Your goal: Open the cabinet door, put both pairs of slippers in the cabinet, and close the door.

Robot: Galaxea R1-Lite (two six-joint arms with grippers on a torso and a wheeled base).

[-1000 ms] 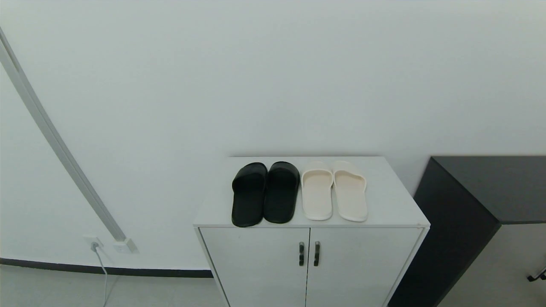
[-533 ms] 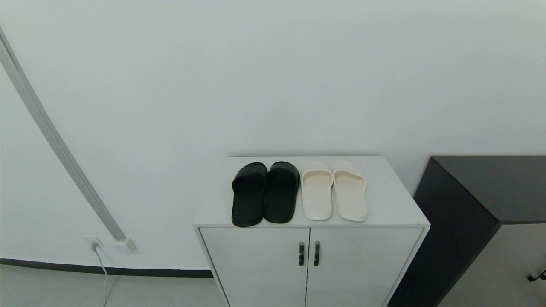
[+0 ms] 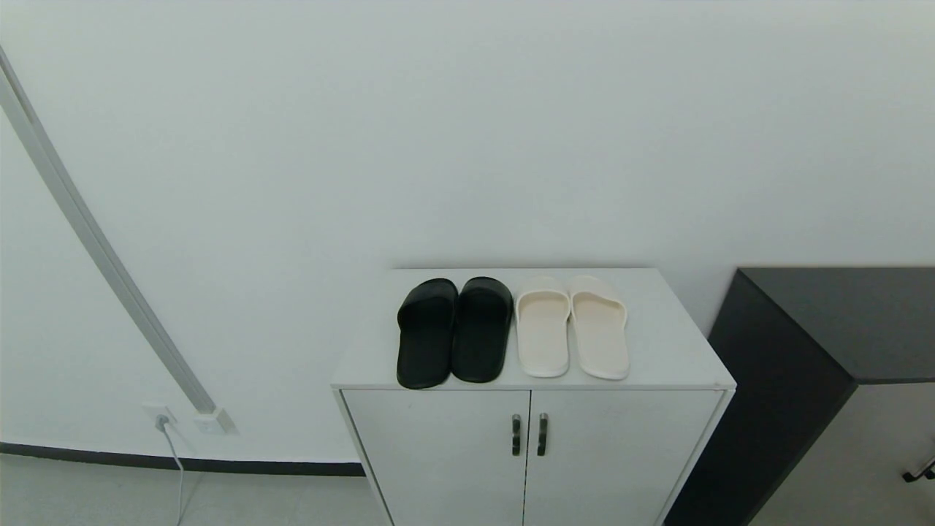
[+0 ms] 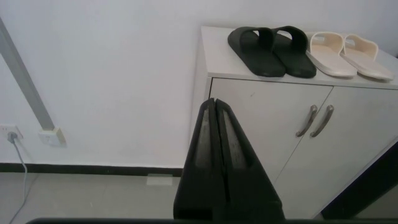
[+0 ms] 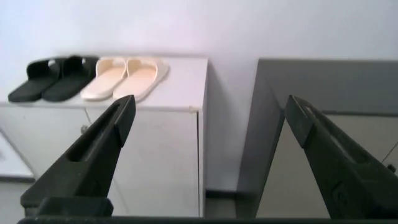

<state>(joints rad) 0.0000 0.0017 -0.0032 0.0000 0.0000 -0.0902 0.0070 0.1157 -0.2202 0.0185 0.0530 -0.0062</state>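
A white cabinet (image 3: 657, 351) stands against the wall, both doors closed, with two dark handles (image 3: 529, 434) at the middle seam. On its top lie a black pair of slippers (image 3: 453, 330) on the left and a cream pair of slippers (image 3: 573, 326) on the right, side by side. My left gripper (image 4: 214, 106) is shut, its fingers pressed together, held low and off the cabinet's left front; the black slippers (image 4: 271, 42) and handles (image 4: 315, 120) lie beyond it. My right gripper (image 5: 208, 109) is open wide, well back from the cabinet (image 5: 180, 87) and the cream slippers (image 5: 124, 74).
A dark grey cabinet (image 3: 825, 343) stands close on the white cabinet's right side. On the left wall a grey cable duct (image 3: 95, 241) slants down to a socket (image 3: 161, 416) with a plugged cord. Open floor lies left of the cabinet.
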